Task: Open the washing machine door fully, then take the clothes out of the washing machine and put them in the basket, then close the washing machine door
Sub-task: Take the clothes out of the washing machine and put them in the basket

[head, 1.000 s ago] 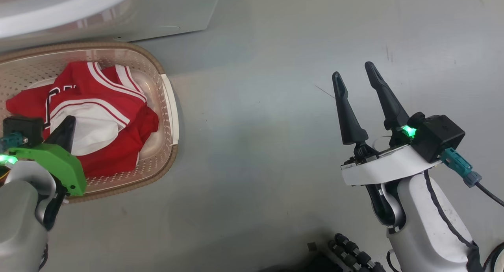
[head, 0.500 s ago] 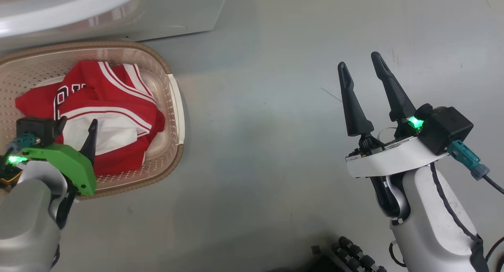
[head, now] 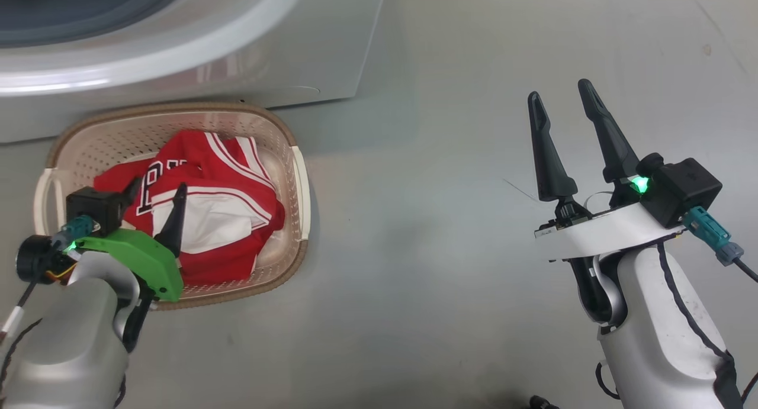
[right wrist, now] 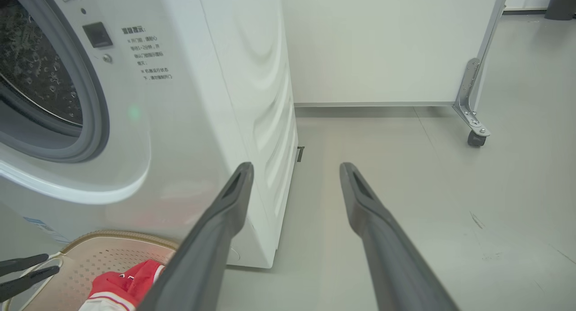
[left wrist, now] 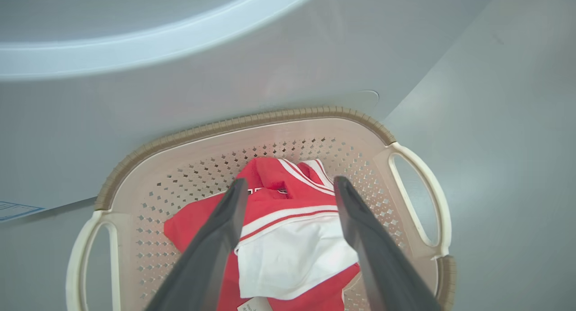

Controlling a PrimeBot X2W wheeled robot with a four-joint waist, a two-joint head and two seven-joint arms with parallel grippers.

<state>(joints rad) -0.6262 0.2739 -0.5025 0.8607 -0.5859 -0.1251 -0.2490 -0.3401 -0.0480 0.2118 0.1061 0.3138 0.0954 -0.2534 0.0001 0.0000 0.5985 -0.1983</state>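
The soft red garments with white trim and a white piece [left wrist: 288, 243] were seen heaped inside the cream perforated plastic basket with a brown woven-look rim [left wrist: 252, 118], which was set on the grey floor [head: 414, 219] just in front of the big white front-loading washing machine [right wrist: 202, 99]. The left gripper [left wrist: 290, 181] was held over the heap, its two long dark fingers [left wrist: 216, 239] spread wide to either side of the white piece, and nothing was gripped between them. The right gripper [head: 558, 90] was held well apart over bare floor, likewise spread wide and empty. The grey drum gasket [right wrist: 96, 122] was seen exposed.
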